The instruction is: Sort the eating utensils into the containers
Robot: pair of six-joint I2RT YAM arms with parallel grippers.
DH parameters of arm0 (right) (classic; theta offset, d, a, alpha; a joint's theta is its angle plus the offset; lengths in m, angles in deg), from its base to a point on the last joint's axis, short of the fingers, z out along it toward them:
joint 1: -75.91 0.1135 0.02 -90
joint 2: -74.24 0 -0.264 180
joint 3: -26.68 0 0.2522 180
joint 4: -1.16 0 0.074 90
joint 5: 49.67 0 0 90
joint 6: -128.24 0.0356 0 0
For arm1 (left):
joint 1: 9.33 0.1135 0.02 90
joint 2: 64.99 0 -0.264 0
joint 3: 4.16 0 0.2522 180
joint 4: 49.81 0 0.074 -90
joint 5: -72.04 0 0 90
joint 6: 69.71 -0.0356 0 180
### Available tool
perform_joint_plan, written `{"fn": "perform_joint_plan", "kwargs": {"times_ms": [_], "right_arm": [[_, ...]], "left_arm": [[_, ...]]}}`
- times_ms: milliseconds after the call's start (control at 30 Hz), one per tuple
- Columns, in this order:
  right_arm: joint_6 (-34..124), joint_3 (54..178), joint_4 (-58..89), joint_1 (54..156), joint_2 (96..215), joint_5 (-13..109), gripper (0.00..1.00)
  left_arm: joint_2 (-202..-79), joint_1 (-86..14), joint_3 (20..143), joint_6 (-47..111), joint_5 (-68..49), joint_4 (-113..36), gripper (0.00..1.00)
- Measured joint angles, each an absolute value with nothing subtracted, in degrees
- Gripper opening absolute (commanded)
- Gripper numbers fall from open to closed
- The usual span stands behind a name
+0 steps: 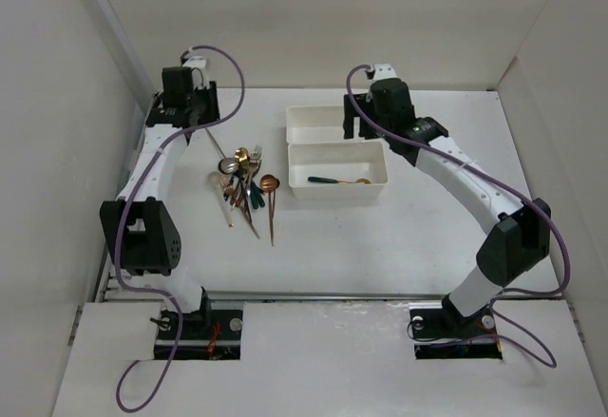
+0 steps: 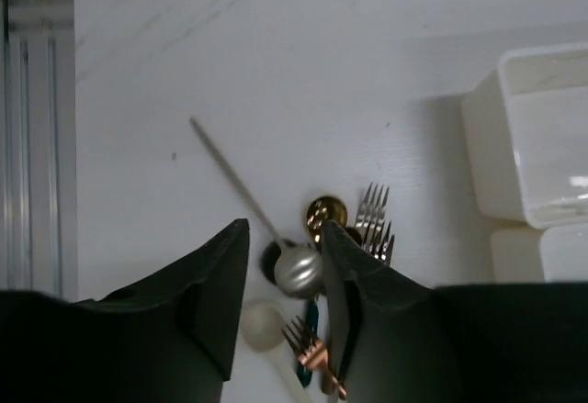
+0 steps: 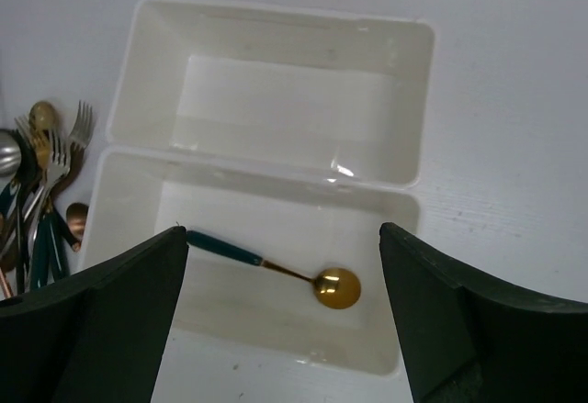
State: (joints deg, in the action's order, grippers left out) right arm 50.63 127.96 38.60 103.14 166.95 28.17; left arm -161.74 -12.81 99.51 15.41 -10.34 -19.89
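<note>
The eating utensils (image 1: pixel 247 184) lie in a loose pile left of the containers. In the left wrist view I see a silver spoon (image 2: pixel 299 270), a gold spoon bowl (image 2: pixel 326 212), silver forks (image 2: pixel 372 215) and a copper fork (image 2: pixel 312 348). My left gripper (image 2: pixel 283 229) hangs above the pile's far end, its jaws partly apart and nothing held. The two containers are white bins, the far bin (image 1: pixel 323 123) and the near bin (image 1: pixel 337 172). A gold spoon with a green handle (image 3: pixel 276 265) lies in the near bin (image 3: pixel 119 201). My right gripper (image 3: pixel 283 230) hovers open over it.
Both bins (image 2: pixel 537 146) sit one behind the other at the table's middle back. A white spoon (image 2: pixel 262 325) lies among the pile. A metal rail (image 2: pixel 37 164) runs along the table's left edge. White walls close in the left, back and right sides.
</note>
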Motion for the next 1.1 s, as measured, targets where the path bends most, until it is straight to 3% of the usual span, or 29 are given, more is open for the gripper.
{"fn": "perform_joint_plan", "kwargs": {"times_ms": [133, 367, 500, 567, 867, 933, 967, 1000, 1100], "right_arm": [[51.43, 128.03, 40.07, 106.77, 167.65, 27.29, 0.89], [52.86, 128.12, 40.27, 106.79, 167.65, 25.57, 0.89], [53.34, 128.12, 40.48, 107.14, 167.65, 24.15, 0.89], [53.53, 128.03, 40.53, 107.27, 167.58, 23.53, 0.89], [54.32, 127.59, 41.53, 107.38, 165.37, 20.43, 0.89], [54.36, 127.59, 41.58, 107.4, 164.87, 19.69, 0.89], [54.39, 127.59, 41.58, 107.4, 164.67, 19.42, 0.89], [54.43, 127.59, 41.58, 107.4, 164.59, 19.05, 0.89], [54.52, 127.59, 41.6, 107.4, 164.52, 18.29, 0.89]], "left_arm": [[-157.74, -8.35, 89.11, 24.94, -13.16, -16.35, 0.5], [-157.44, -9.05, 73.66, 35.17, -11.48, -9.03, 0.48], [-157.7, -9.21, 71.43, 36.76, -10.93, -7.1, 0.45], [-158.31, -9.21, 71.43, 36.98, -10.91, -7.94, 0.39], [-165.39, -8.79, 71.62, 37.18, -10.89, -11.43, 0.28], [-165.41, -8.14, 71.47, 37.31, -10.69, -11.85, 0.22], [-165.41, -7.76, 71.45, 37.46, -10.47, -11.89, 0.09], [-165.41, -7.44, 71.43, 37.61, -10.23, -11.98, 0.03], [-165.41, -6.96, 71.43, 37.57, -9.6, -12.68, 0.0]]}}
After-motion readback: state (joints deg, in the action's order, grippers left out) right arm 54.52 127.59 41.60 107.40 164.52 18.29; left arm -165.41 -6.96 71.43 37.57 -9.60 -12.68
